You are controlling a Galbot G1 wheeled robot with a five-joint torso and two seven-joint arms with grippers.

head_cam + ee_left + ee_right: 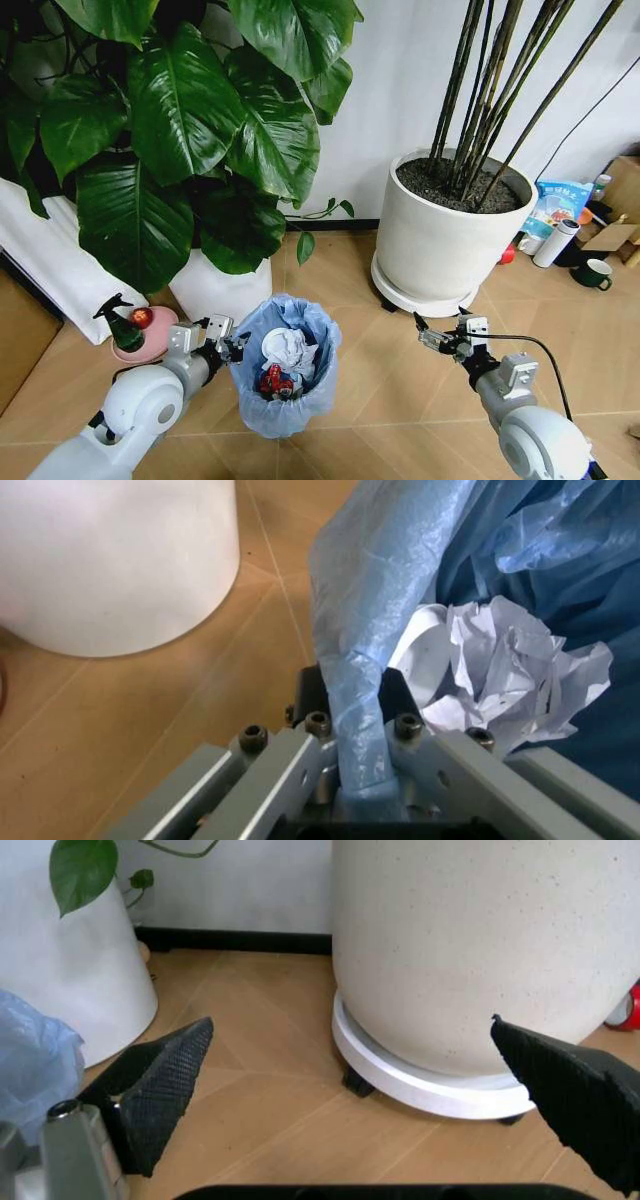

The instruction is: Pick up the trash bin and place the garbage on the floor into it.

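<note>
left gripper (236, 345) is clamped on the blue-bagged rim of the trash bin (285, 400), which holds crumpled white paper (290, 350); right gripper (432, 335) gapes empty above the floor (380, 400) beside the white plant pot (450, 240)

Blue-lined trash bin (285, 370) holding garbage (285, 362)

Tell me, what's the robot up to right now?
Left gripper shut on trash bin rim. Right gripper open, empty, near white plant pot. Crumpled paper in bin.
</note>
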